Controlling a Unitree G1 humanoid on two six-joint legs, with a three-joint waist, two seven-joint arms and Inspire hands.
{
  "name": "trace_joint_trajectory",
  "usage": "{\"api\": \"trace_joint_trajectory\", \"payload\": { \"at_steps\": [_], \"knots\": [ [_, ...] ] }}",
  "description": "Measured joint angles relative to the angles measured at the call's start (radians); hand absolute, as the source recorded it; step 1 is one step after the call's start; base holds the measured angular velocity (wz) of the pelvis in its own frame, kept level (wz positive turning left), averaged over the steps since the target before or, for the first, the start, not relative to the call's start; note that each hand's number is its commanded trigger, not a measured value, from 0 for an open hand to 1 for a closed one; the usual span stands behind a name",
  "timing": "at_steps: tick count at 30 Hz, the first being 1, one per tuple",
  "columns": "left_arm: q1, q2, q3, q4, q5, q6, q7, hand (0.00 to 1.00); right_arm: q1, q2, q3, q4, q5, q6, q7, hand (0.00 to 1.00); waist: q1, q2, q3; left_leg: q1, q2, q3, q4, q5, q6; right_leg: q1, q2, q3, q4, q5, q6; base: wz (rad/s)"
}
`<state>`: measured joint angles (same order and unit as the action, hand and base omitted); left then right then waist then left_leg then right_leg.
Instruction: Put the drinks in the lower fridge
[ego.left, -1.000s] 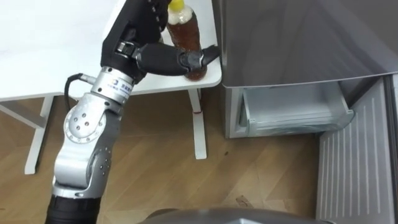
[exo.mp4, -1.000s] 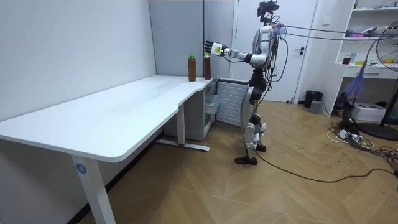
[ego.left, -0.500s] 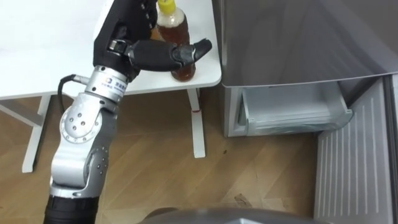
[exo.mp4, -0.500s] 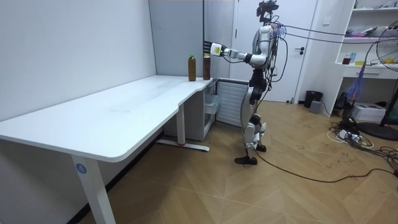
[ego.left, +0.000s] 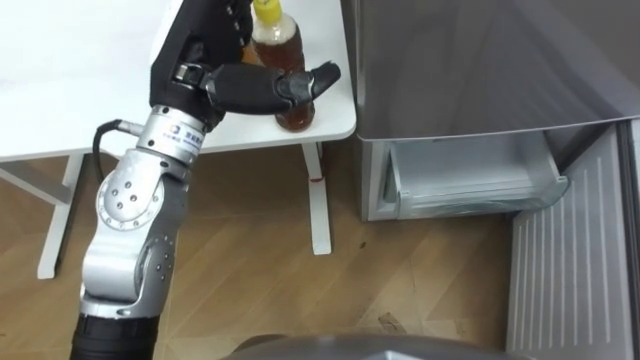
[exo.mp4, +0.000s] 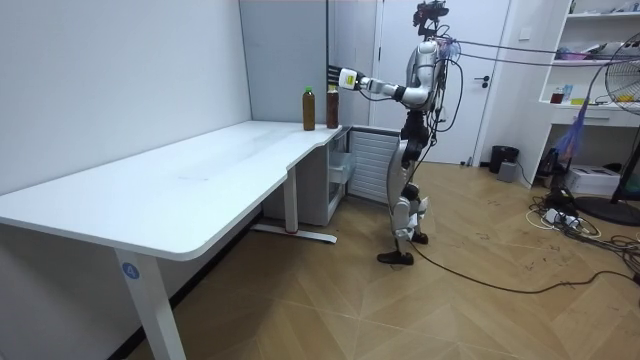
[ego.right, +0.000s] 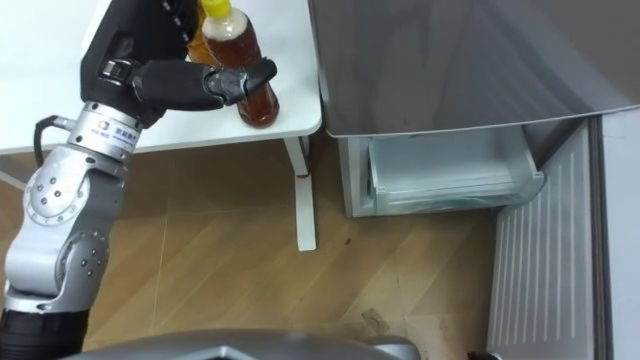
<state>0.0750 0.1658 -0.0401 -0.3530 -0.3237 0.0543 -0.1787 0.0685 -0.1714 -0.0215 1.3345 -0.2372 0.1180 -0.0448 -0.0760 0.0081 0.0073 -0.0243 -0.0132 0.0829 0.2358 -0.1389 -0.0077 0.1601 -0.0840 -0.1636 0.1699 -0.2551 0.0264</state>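
Observation:
A tea bottle (ego.left: 283, 48) with amber drink and a yellow cap stands upright at the white table's (ego.left: 80, 80) corner next to the fridge. My left hand (ego.left: 255, 88) is at the bottle, thumb across its front and fingers behind it, but it is not shut on the bottle. In the room view that hand (exo.mp4: 347, 79) reaches out at bottle height, and a second brown bottle (exo.mp4: 308, 110) with a green cap stands just beyond the first bottle (exo.mp4: 332, 107). The lower fridge drawer (ego.left: 470, 175) is pulled open and looks empty.
The grey fridge body (ego.left: 480, 70) stands right beside the table's edge. Its ribbed lower door (ego.left: 570, 270) hangs open at the right. Wooden floor and the table's white leg (ego.left: 320, 205) lie below. I stand upright in front of the fridge.
Over the last second my left hand and the bottle shifted a little to the left together on the table corner. In the last half second nothing moved.

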Motion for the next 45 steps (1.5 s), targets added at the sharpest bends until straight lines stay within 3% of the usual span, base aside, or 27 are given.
{"api": "trace_joint_trajectory", "payload": {
  "at_steps": [25, 45],
  "knots": [
    [0.008, 0.001, -0.001, 0.067, 0.005, 0.002, 0.002, 0.00, 0.000, -0.002, 0.000, -0.002, -0.006, -0.008, 0.015, 0.00, -0.001, 0.008, -0.0029, -0.001, 0.000, -0.002, -0.001, 0.000, 0.000, 0.000, 0.000, 0.000, -0.001, 0.001, -0.001, 0.00],
    [0.035, 0.003, 0.000, 0.168, -0.001, 0.012, -0.009, 0.00, 0.000, -0.002, -0.001, 0.000, -0.046, -0.005, 0.042, 0.00, -0.002, 0.009, 0.0004, 0.000, 0.000, -0.001, -0.001, 0.000, 0.000, -0.001, 0.000, 0.000, -0.002, 0.001, -0.001, 0.00]
  ]
}}
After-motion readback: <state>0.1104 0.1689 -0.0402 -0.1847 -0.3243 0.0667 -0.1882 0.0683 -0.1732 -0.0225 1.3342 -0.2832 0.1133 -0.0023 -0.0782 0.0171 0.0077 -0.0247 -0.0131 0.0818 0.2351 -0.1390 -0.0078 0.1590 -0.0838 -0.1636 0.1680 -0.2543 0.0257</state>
